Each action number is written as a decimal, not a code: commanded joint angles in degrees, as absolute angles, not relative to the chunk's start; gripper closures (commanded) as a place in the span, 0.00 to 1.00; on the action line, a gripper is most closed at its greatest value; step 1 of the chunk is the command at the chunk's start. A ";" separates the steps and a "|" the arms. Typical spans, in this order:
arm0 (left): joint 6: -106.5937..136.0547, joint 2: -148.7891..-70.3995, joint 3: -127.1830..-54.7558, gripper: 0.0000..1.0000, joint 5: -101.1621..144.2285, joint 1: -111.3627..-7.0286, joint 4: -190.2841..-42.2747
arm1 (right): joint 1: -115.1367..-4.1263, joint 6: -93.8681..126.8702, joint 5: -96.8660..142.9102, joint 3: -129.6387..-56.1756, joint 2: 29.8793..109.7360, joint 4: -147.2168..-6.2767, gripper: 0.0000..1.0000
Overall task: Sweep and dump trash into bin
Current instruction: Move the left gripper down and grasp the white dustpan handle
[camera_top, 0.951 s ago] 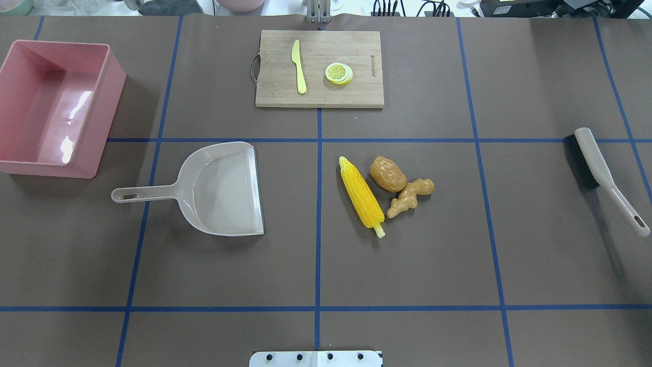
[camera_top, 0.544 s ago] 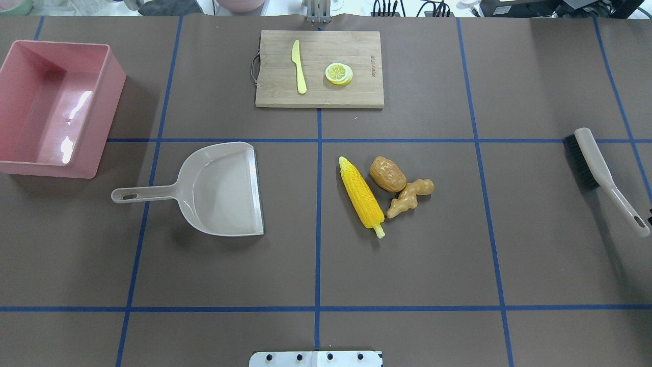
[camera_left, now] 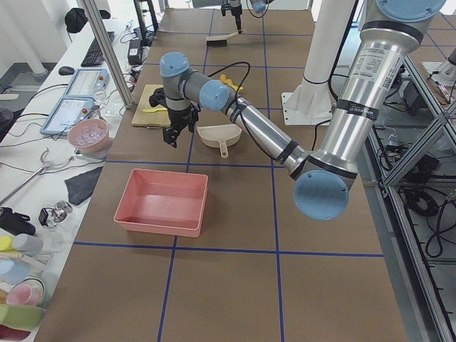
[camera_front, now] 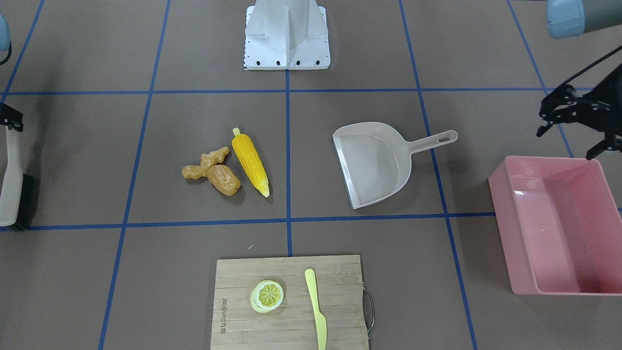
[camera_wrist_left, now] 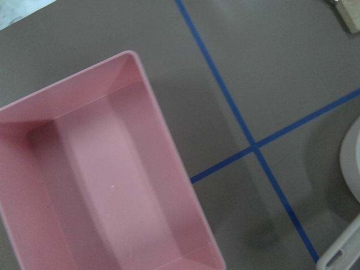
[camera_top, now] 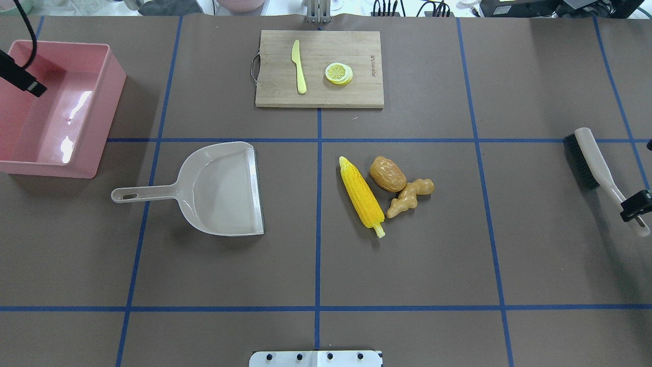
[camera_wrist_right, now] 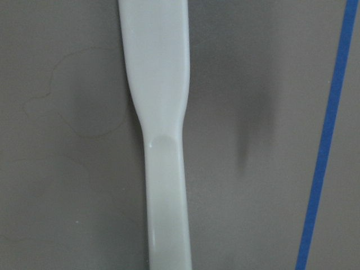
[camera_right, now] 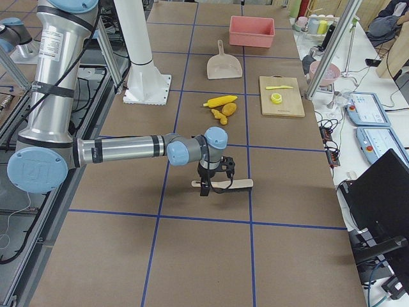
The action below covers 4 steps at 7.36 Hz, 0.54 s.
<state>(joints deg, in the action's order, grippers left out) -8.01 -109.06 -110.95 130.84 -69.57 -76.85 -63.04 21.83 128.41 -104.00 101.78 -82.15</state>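
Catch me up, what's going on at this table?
Early stage of a sweep-up job. The right gripper hovers over the handle of the brush at the table's right edge; its jaws are wide open. The left gripper hangs open near the pink bin, holding nothing. The dustpan lies untouched. The corn, potato and ginger lie together mid-table, not yet swept, and the bin is empty.

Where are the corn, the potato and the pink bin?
corn (camera_top: 361, 192): overhead view, middle of the yellow cob.
potato (camera_top: 387, 174): overhead view, middle of its brown skin.
pink bin (camera_top: 104, 122): overhead view, on its outer side wall.
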 commanded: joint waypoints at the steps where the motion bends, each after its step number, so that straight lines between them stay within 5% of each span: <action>1: -20.76 -110.04 -114.68 0.02 124.31 -61.30 -76.91 | -61.97 21.88 128.41 -103.19 101.78 -81.83 0.00; 4: -28.65 -109.69 -113.82 0.01 123.84 -51.97 -76.99 | -61.26 21.88 128.41 -102.57 101.69 -81.13 0.00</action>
<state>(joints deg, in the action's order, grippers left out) -26.66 -109.90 -114.14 124.32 -55.63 -76.92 -61.56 21.89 128.41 -102.90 101.72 -81.65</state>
